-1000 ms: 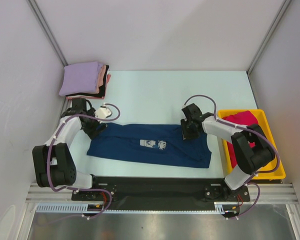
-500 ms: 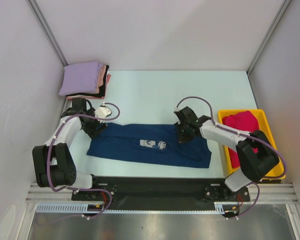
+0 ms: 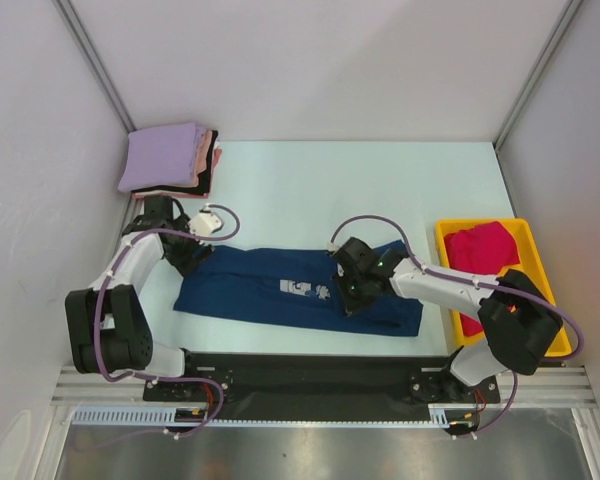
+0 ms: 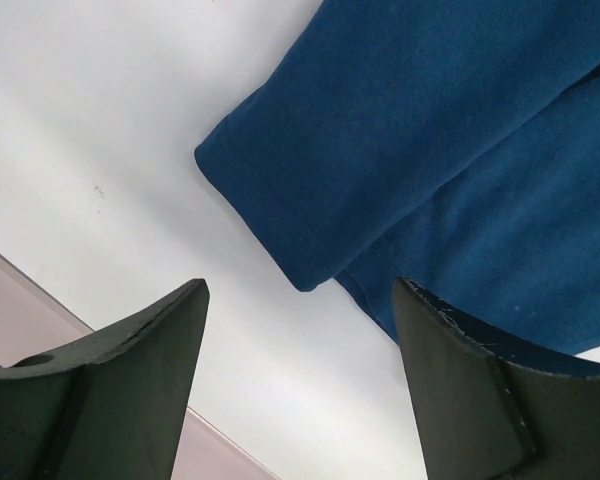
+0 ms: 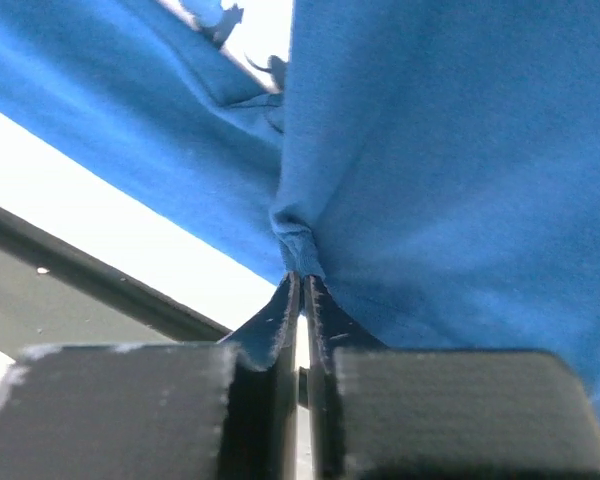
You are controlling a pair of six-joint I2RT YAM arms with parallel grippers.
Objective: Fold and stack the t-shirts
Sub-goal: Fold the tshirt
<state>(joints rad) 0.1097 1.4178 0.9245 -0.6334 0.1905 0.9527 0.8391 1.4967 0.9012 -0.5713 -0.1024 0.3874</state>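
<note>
The navy blue t-shirt point(image 3: 250, 285) lies flat across the near table, its white print point(image 3: 302, 289) near the middle. My right gripper point(image 3: 346, 296) is shut on a pinch of the navy shirt point(image 5: 440, 170), pulling its right part over towards the print. My left gripper point(image 3: 194, 252) is open at the shirt's far left corner; in the left wrist view a sleeve point(image 4: 310, 190) lies just beyond the fingers point(image 4: 130, 370). A folded stack with the lavender shirt point(image 3: 163, 155) on top sits at the back left. A crimson shirt point(image 3: 480, 245) lies in the yellow tray point(image 3: 560, 340).
White walls and metal frame posts close the table on three sides. A black base rail point(image 3: 310, 370) runs along the near edge. The yellow tray stands at the right edge beside the right arm.
My right gripper has moved left and nearer along the navy shirt, dragging the shirt's right part with it. The left arm has stayed put.
</note>
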